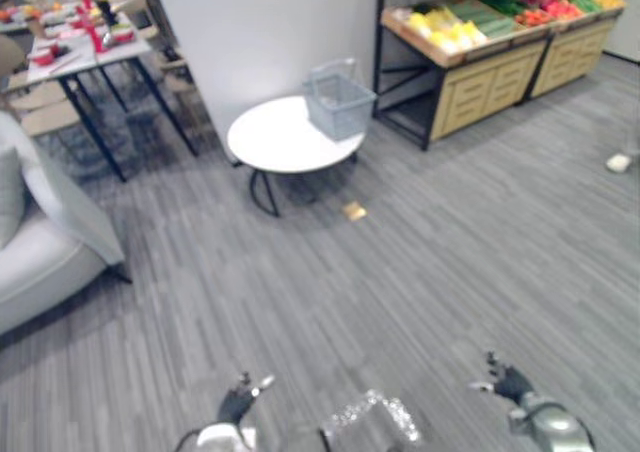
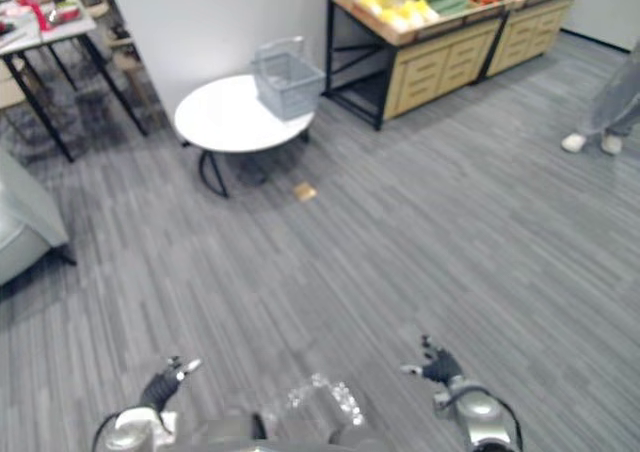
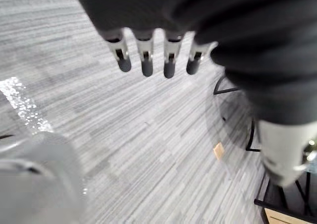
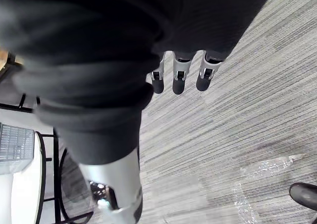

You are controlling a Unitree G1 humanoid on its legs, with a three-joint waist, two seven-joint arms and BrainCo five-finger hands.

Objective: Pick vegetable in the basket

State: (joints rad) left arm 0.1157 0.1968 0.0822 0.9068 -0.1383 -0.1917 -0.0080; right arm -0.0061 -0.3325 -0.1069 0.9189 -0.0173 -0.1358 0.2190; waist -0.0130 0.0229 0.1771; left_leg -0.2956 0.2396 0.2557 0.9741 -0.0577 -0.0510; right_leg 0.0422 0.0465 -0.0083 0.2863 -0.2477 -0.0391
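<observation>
Your vegetables lie in the wooden produce stand (image 1: 478, 90) against the far wall, well apart from both hands. The crates on its top hold them sorted by colour: a yellow heap (image 1: 445, 28) at the end nearest the table, green ones (image 1: 492, 10) next, then red ones (image 1: 546, 8) further along. At this range you cannot make out single pieces, so which way any one points, or how its long axis runs, cannot be told.

The grey wire basket (image 1: 340, 104) stands upright on the round white table (image 1: 275, 142), at the table's edge nearest the stand, mouth up and handle raised over it. Its longer sides run roughly from the table's middle out toward that edge. What is in it cannot be told from here.

Your left hand (image 1: 238, 403) hangs low and near you over the grey plank floor (image 1: 420, 272). Its fingers (image 3: 144, 55) hang straight in a row, spread and holding nothing. Your right hand (image 1: 509, 382) is just as low on the other side, fingers (image 4: 179, 78) likewise straight and relaxed, nothing in them.

A small tan scrap (image 1: 354, 210) lies on the floor just in front of the table. A pale sofa (image 1: 40, 242) sits at your left, a set dining table (image 1: 80, 54) beyond it. A person's shoes (image 2: 590, 143) show at the right.
</observation>
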